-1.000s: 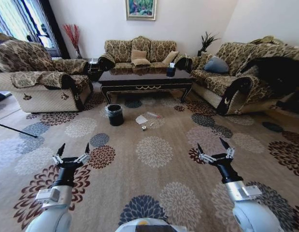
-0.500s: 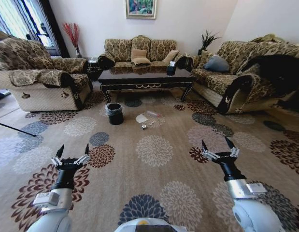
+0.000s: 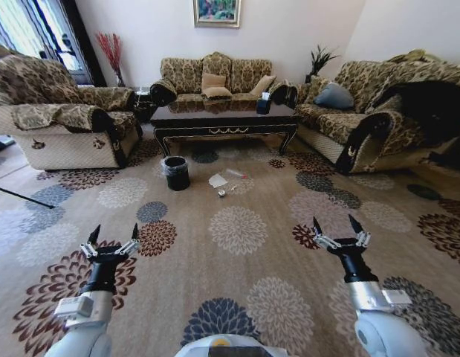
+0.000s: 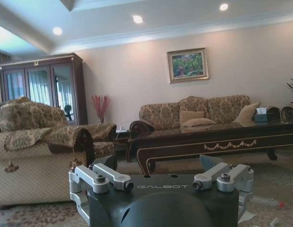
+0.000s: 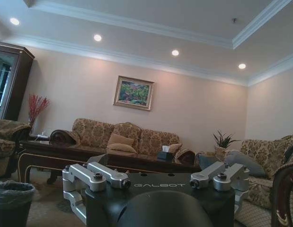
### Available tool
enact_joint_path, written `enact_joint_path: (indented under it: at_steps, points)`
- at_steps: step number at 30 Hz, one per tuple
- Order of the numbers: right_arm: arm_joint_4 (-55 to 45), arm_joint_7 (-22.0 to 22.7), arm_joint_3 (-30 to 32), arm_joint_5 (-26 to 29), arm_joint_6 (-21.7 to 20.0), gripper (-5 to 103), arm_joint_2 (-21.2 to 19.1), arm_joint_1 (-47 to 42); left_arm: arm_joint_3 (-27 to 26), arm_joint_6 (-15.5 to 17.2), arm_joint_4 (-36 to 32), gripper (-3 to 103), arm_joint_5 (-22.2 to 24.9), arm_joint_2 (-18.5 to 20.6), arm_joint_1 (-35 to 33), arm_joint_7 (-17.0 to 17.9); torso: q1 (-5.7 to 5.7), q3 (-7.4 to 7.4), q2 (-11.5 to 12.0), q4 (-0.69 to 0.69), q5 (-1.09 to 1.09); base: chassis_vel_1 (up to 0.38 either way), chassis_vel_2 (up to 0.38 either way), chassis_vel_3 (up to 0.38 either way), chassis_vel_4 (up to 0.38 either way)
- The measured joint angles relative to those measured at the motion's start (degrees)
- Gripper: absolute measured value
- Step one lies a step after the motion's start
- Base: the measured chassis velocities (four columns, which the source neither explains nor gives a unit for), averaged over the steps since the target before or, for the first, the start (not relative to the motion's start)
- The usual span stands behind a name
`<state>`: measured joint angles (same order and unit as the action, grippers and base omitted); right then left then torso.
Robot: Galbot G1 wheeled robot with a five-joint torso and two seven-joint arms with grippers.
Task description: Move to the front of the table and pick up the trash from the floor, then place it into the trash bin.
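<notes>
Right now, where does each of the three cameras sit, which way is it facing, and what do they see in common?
Head view: high on the robot, looking forward and down over the carpet to the coffee table; left hand and right hand open below.
Left wrist view: low, facing the table's length; left hand in front.
Right wrist view: low, facing the table and trash bin; right hand in front.
All three share the table and back sofa.

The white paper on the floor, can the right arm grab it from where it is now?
Probably not yet. The white paper lies far ahead by the trash bin, in front of the table. The right gripper hangs open near the robot, with bare carpet between.
</notes>
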<state>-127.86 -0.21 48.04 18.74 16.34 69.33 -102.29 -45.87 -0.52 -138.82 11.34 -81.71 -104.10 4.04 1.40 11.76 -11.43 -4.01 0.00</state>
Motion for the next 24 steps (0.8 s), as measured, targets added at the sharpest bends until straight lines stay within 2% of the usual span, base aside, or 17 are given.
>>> enact_joint_path:
  at_steps: [3,24]
  points:
    - [0.2,-1.1,-0.5,-0.7,0.3,100,0.5,0.0,0.2,0.8,-0.5,100,1.3,-0.3,0.0,0.2,-0.26,-0.53,0.8,0.00,0.00,0.000,0.000,0.000,0.000]
    - [2.5,-3.4,-1.3,-1.8,2.0,100,0.8,1.0,0.1,0.3,1.1,100,0.6,-0.5,0.4,0.1,-1.29,-4.03,5.3,0.00,0.01,0.000,0.000,0.000,0.000]
